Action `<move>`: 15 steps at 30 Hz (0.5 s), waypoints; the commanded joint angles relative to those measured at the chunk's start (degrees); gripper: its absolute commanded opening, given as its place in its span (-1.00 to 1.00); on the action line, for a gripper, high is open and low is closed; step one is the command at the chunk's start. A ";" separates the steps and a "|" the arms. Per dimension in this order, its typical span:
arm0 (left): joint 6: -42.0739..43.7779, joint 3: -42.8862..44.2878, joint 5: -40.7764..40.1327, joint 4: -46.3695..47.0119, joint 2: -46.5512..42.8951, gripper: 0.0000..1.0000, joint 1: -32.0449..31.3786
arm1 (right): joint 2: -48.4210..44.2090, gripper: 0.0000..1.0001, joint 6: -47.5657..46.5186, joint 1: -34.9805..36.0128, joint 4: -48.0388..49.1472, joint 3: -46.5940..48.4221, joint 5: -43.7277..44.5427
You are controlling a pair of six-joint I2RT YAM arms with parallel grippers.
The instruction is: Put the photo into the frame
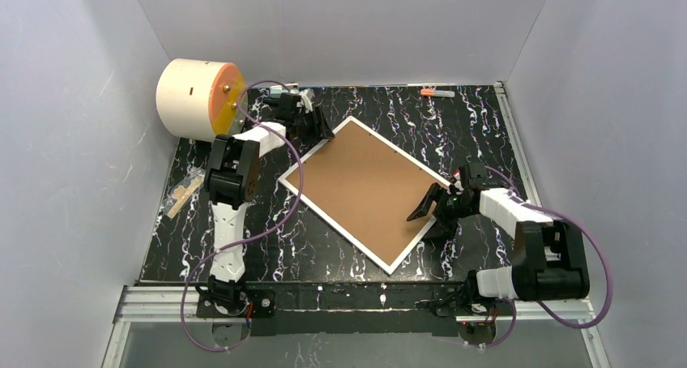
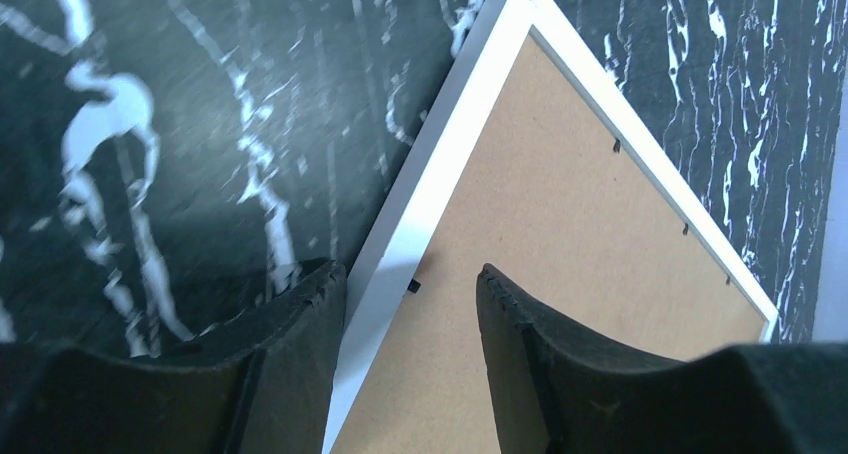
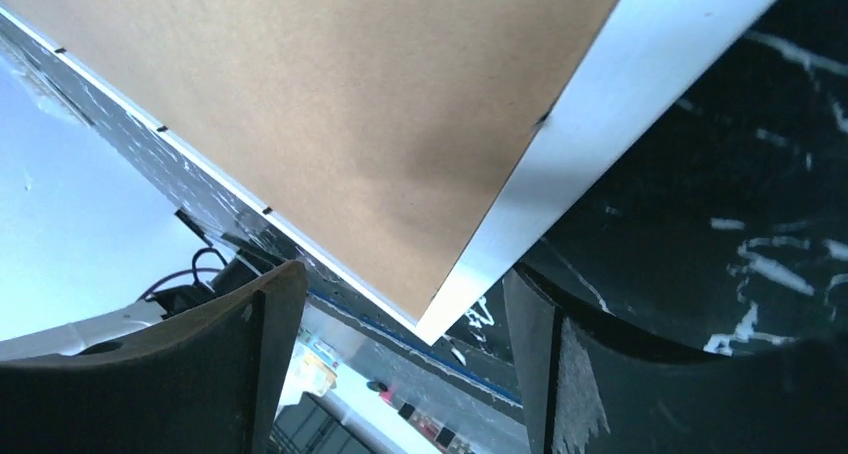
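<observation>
Diagonally, white frame [image 1: 364, 177], brown back up, left gripper [image 2: 405, 274] half-spread astride edge, right gripper [image 3: 400, 274] wide, neither gripping

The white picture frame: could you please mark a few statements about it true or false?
1. The white rectangular picture frame lies with its brown board back up. True.
2. A photo rests on that board. False: no photo is visible.
3. The left gripper has its fingers straddling the frame's white edge. True.
4. The right gripper is shut. False: its jaws stand open by a frame corner.
5. The frame sits square to the black marbled table. False: it lies diagonally.
</observation>
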 commanded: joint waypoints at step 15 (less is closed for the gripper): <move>5.88 -2.46 -22.03 -19.97 -15.70 0.37 -1.71 | -9.69 0.67 -3.10 1.67 -2.04 17.11 10.62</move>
